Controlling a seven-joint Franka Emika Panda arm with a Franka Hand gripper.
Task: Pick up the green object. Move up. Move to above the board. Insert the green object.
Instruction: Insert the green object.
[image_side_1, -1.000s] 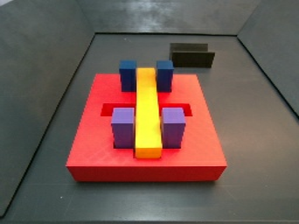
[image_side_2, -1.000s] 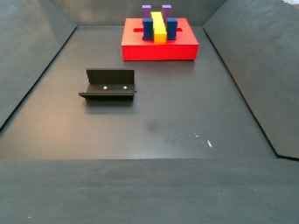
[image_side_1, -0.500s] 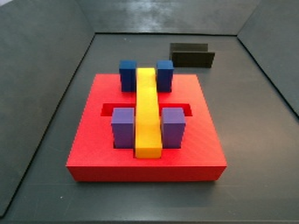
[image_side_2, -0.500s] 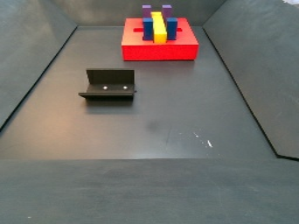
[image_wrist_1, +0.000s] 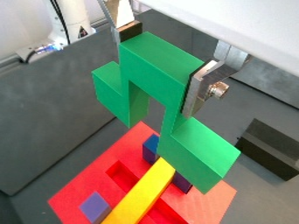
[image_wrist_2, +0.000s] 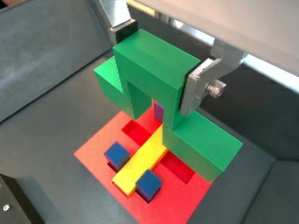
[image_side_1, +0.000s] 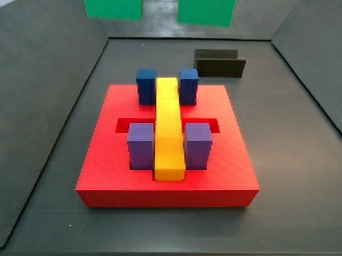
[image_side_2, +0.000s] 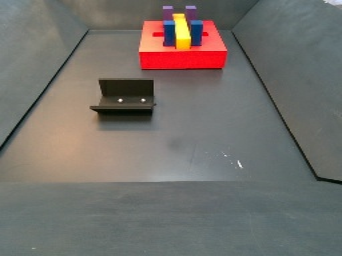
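The green object (image_wrist_1: 149, 77), a bridge-shaped block with two legs, is gripped across its top by my gripper (image_wrist_1: 163, 59); both wrist views show this, and it hangs in the air (image_wrist_2: 149, 79). Silver fingers (image_wrist_2: 201, 83) press on its two sides. Below it lies the red board (image_wrist_2: 103, 145) with a yellow bar (image_wrist_2: 142, 162) and blue and purple blocks. In a side view only the green legs (image_side_1: 207, 10) show at the top edge, above the far end of the board (image_side_1: 167, 186). The gripper is out of frame in both side views.
The dark fixture (image_side_2: 124, 97) stands on the grey floor apart from the board (image_side_2: 183, 58). It also shows behind the board (image_side_1: 219, 63). Grey walls enclose the floor on all sides.
The green object's legs have come into view at the top edge of a side view, above the board's far end. The board and fixture have not moved.
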